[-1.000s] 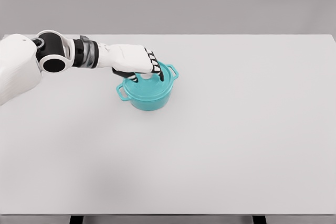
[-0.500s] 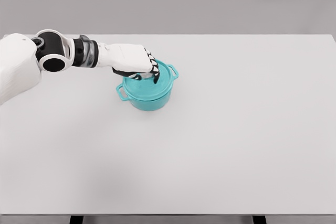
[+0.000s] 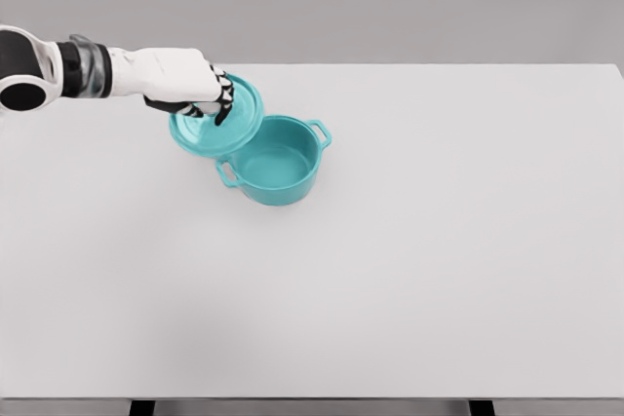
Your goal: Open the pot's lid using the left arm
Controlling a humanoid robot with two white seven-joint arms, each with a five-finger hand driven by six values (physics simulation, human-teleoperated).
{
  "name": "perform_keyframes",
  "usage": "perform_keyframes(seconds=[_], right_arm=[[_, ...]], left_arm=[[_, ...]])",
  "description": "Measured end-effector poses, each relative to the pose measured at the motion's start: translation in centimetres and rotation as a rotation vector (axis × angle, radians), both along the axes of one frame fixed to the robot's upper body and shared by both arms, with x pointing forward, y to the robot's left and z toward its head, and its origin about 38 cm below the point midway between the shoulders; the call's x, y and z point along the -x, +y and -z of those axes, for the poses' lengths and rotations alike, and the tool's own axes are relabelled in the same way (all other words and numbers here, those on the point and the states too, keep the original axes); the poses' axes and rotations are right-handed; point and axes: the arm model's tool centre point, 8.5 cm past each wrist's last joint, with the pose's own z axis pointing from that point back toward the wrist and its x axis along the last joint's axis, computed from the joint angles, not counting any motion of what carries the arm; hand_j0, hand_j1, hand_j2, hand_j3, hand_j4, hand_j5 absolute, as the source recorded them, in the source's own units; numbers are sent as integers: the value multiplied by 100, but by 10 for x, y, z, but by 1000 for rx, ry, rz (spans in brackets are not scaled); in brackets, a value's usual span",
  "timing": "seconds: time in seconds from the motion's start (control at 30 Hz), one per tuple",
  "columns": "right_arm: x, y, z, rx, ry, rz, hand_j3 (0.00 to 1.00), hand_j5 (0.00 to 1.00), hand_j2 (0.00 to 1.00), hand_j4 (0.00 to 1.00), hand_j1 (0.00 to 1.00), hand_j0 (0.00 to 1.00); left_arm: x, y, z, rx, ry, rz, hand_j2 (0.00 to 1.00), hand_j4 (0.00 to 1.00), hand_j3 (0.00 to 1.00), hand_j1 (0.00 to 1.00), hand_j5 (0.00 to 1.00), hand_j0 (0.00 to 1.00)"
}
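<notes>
The round teal lid is held in the left hand, fingers clenched on its top knob, up and left of the teal two-handled pot, which sits open on the white table. The lid is tilted, its near edge overlapping the pot rim in view. It should be kept gripped, carried clear to the left, levelled and lowered onto bare table. Compared with 0.5 s ago, the lid is off the pot and the arm is drawn back left.
</notes>
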Motion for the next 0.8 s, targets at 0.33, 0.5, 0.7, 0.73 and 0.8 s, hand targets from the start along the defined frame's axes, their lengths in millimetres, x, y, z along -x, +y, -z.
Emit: perform_keyframes(seconds=[0.33, 0.5, 0.7, 0.73, 0.8], right_arm=[[0, 0, 0, 0, 0, 0, 100, 100, 100, 100, 100, 100], [0, 0, 0, 0, 0, 0, 100, 100, 100, 100, 100, 100], [0, 0, 0, 0, 0, 0, 100, 100, 100, 100, 100, 100], [0, 0, 0, 0, 0, 0, 100, 100, 100, 100, 100, 100], [0, 0, 0, 0, 0, 0, 100, 100, 100, 100, 100, 100]], left_arm=[[9, 71, 3, -49, 10, -133, 100, 100, 100, 100, 100, 100], [9, 74, 4, -45, 17, -143, 100, 100, 100, 100, 100, 100], [-2, 129, 20, -23, 73, -321, 100, 100, 100, 100, 100, 100], [-4, 142, 22, -20, 81, -362, 100, 100, 100, 100, 100, 100], [-5, 161, 24, -19, 90, -422, 100, 100, 100, 100, 100, 100]])
